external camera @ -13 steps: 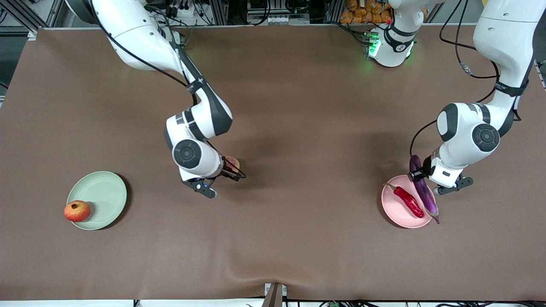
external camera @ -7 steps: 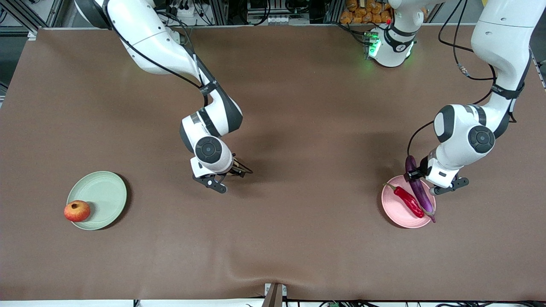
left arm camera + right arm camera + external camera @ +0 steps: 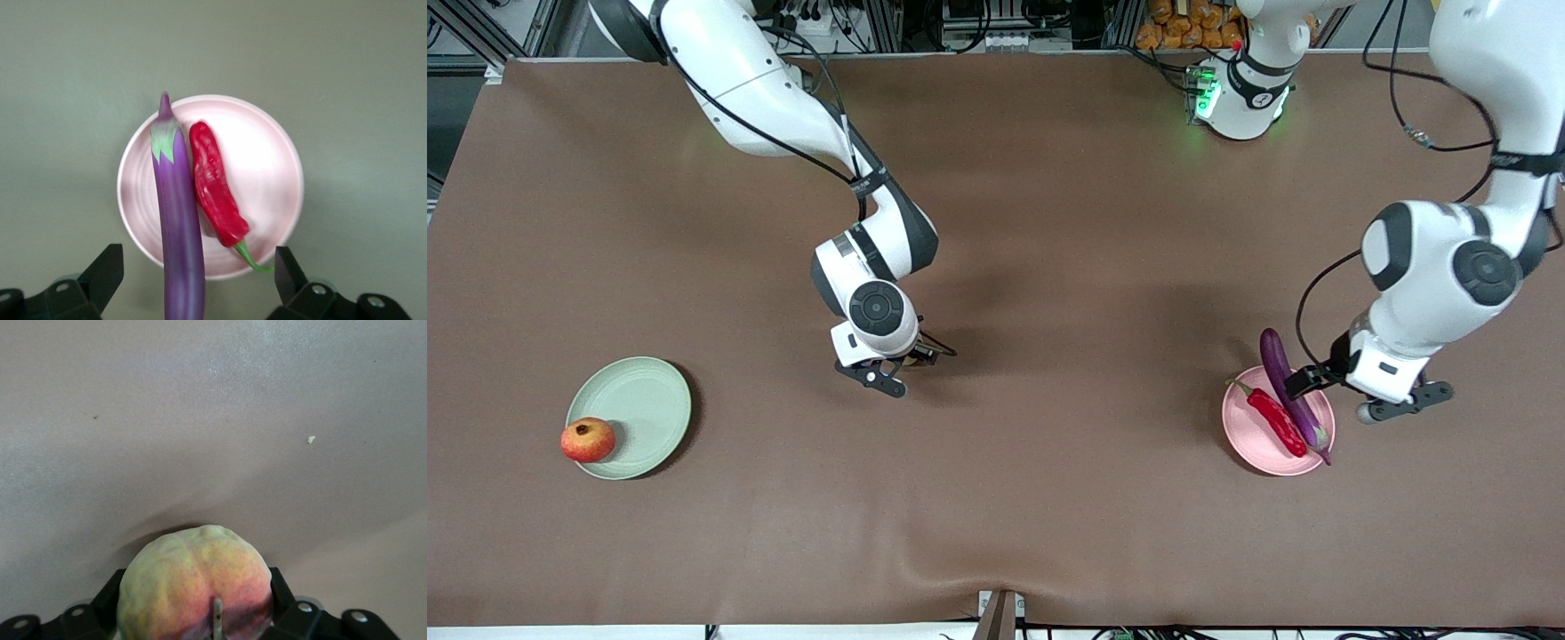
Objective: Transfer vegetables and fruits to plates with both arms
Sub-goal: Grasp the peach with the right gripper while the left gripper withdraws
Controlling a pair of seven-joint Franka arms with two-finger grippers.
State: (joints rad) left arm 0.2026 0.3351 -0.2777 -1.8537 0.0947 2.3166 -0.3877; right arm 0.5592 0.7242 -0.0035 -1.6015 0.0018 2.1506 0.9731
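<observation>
The purple eggplant point(image 3: 1288, 387) and the red chili pepper point(image 3: 1276, 420) lie side by side on the pink plate point(image 3: 1240, 436). The eggplant's thick end sticks out over the rim. My left gripper point(image 3: 1316, 384) hovers open above them, holding nothing. In the left wrist view its gripper point(image 3: 193, 277) has the eggplant point(image 3: 177, 213), chili point(image 3: 213, 187) and plate point(image 3: 273, 173) below it. My right gripper point(image 3: 914, 356) is low at the table's middle, just closing around the peach point(image 3: 197, 583). The pomegranate point(image 3: 588, 439) sits on the green plate's point(image 3: 640, 400) edge.
The brown table cloth point(image 3: 1049, 498) has a small wrinkle at the edge nearest the front camera. The green plate is toward the right arm's end and the pink plate toward the left arm's end.
My left gripper let go of the eggplant and rose toward the left arm's end. My right gripper moved over the peach, which now sits between its fingers.
</observation>
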